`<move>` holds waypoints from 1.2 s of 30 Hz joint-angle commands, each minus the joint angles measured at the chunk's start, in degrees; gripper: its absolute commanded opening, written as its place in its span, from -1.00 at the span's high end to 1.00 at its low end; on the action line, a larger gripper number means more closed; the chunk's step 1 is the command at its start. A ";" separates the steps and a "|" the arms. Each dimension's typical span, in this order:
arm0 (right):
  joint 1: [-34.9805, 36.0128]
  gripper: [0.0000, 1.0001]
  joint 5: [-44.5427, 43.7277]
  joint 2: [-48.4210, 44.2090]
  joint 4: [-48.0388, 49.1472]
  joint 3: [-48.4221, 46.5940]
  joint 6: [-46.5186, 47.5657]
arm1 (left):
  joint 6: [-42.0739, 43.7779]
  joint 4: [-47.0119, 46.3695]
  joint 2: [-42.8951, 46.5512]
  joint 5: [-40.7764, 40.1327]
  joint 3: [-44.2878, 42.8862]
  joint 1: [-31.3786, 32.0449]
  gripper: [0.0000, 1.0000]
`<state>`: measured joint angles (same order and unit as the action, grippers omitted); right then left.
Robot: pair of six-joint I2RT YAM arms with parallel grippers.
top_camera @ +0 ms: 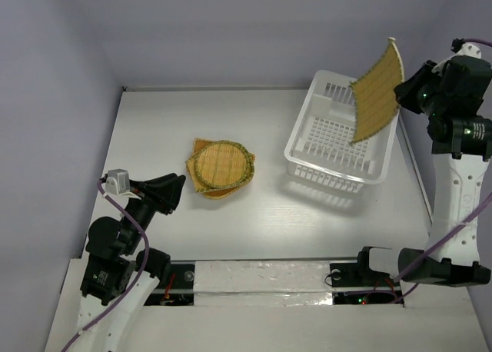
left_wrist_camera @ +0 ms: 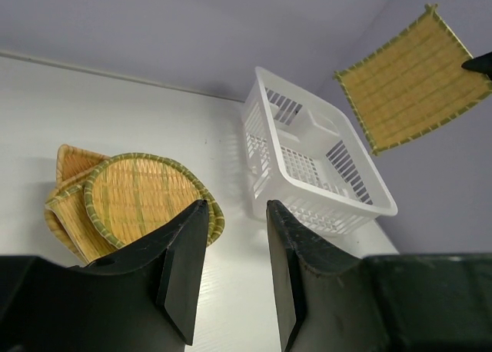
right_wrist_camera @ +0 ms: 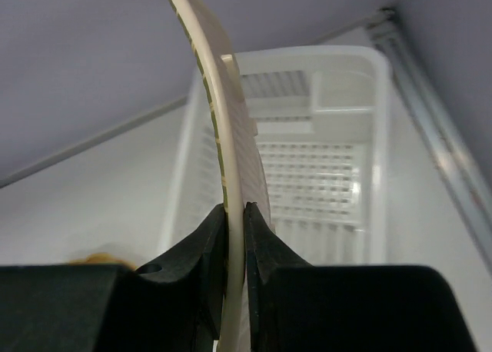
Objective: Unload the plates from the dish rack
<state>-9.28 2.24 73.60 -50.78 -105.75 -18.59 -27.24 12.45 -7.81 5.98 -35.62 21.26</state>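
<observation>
unloading step: right jaws pinch the square plate (top_camera: 377, 91) aloft over the dish rack (top_camera: 307, 148) at two o'clock; left jaws parted, empty. next: carry it toward nine o'clock onto the stack (top_camera: 219, 166).

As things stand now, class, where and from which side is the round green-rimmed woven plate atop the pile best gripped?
Probably by the rim of the round plate on its edge facing the left gripper, coming in low from that side, one finger above and one below. It lies flat on the other plates, so only its thin overhanging rim fits between the jaws.
</observation>
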 commanded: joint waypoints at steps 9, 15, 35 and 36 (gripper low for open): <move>27.98 1.00 10.07 -7.60 43.20 22.76 -29.21 | 0.26 -2.60 -1.68 -0.18 -0.42 -0.16 0.33; 38.27 1.00 7.96 -0.75 59.38 28.14 -37.04 | 0.17 -2.25 -2.29 -0.97 -0.59 -0.16 0.33; 47.33 1.00 5.67 16.30 96.39 50.11 -55.85 | -0.18 -1.55 -1.77 -3.43 -0.68 -0.16 0.33; 47.33 1.00 5.67 16.92 97.27 50.90 -56.38 | -0.18 -1.64 -1.77 -3.43 -0.68 -0.16 0.33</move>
<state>37.60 9.10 90.41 32.12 -55.37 -70.59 -27.31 12.78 -9.26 2.81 -35.62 21.26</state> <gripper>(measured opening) 0.176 0.331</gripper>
